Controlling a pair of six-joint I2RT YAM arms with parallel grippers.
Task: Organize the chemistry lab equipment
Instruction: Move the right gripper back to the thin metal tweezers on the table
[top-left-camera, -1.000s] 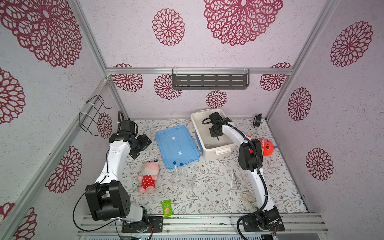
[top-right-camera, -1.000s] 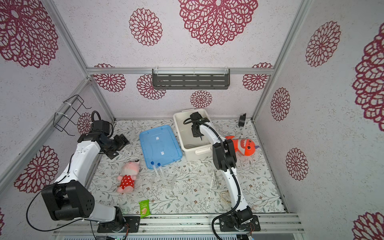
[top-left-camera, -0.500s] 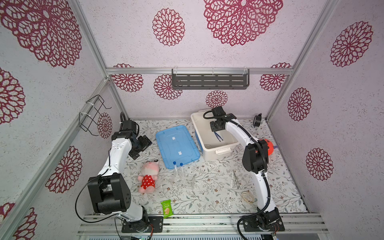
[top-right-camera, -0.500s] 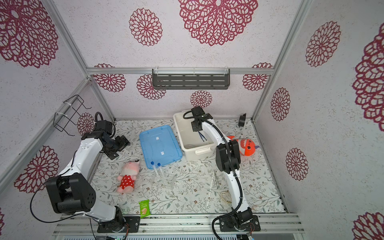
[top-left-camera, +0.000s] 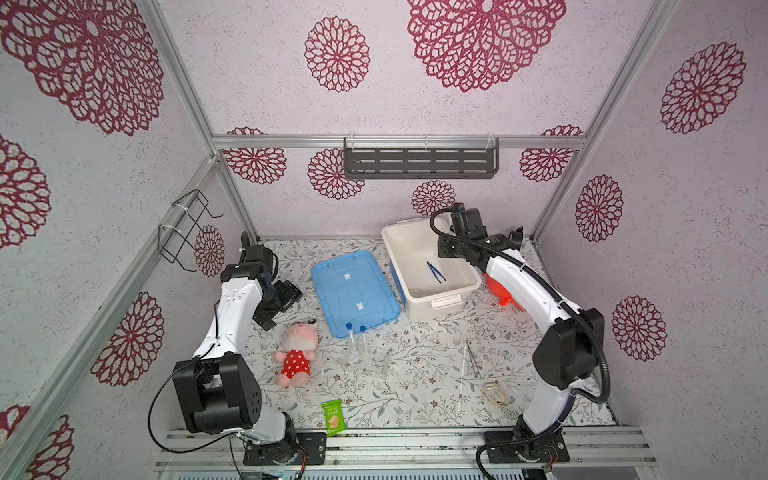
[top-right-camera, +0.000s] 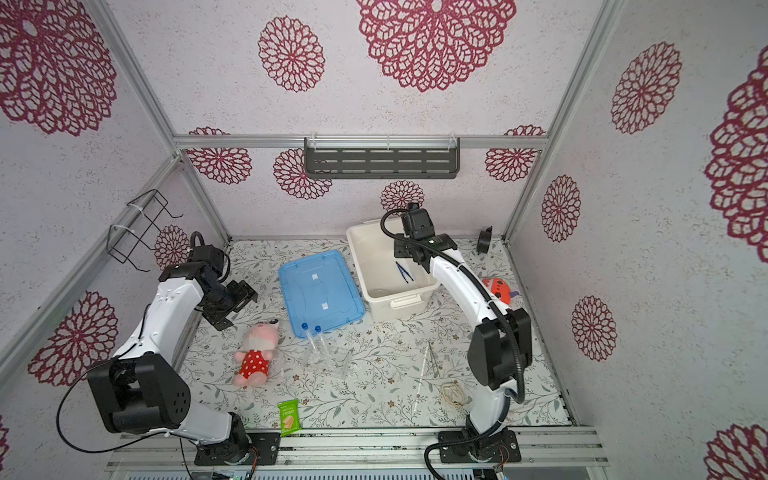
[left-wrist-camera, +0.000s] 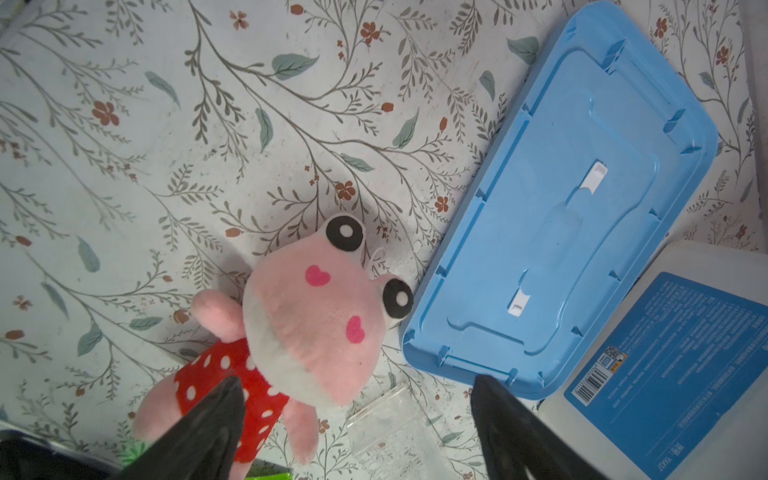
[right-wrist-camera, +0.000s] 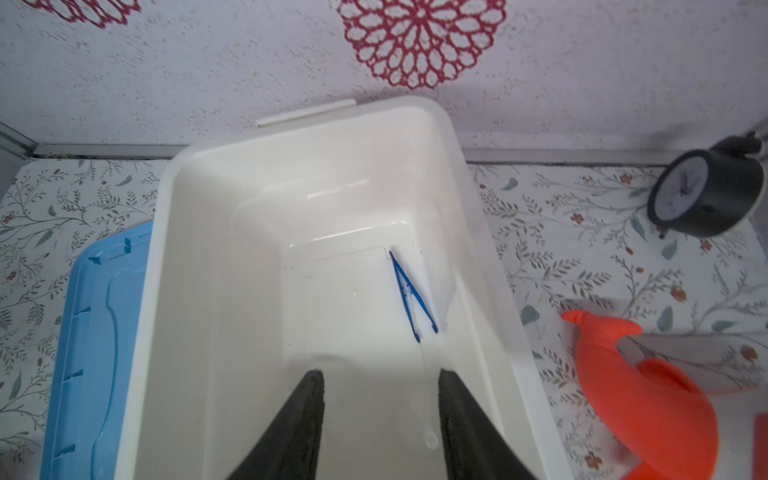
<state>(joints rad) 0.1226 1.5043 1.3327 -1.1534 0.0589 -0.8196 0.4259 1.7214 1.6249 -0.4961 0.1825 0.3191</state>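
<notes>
Right gripper (right-wrist-camera: 380, 374): jaws partly apart, empty, above the white bin (top-left-camera: 432, 305).
Left gripper (left-wrist-camera: 357, 382): spread wide, holding nothing, at the 9 o'clock side of the surface (top-left-camera: 415, 399).
Dark blue tweezers (right-wrist-camera: 411, 295): thin plastic V, flat on the bin's glossy floor.
Remaining equipment: two blue-capped tubes (top-left-camera: 356, 338) at the 6 o'clock edge of the blue lid (top-left-camera: 353, 286); clear glassware (top-left-camera: 376, 359) beside them; metal tweezers (top-left-camera: 471, 353) toward 5 o'clock.
Risk: smooth, transparent glass is hard to judge against the floral print and may slip; the round tubes could roll if nudged.

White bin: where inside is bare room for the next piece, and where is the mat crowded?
Inside the white bin, the floor between the blue tweezers and the wall beside the blue lid looks bare. Crowded: the mat in front of that lid, with capped tubes and clear glassware.
</notes>
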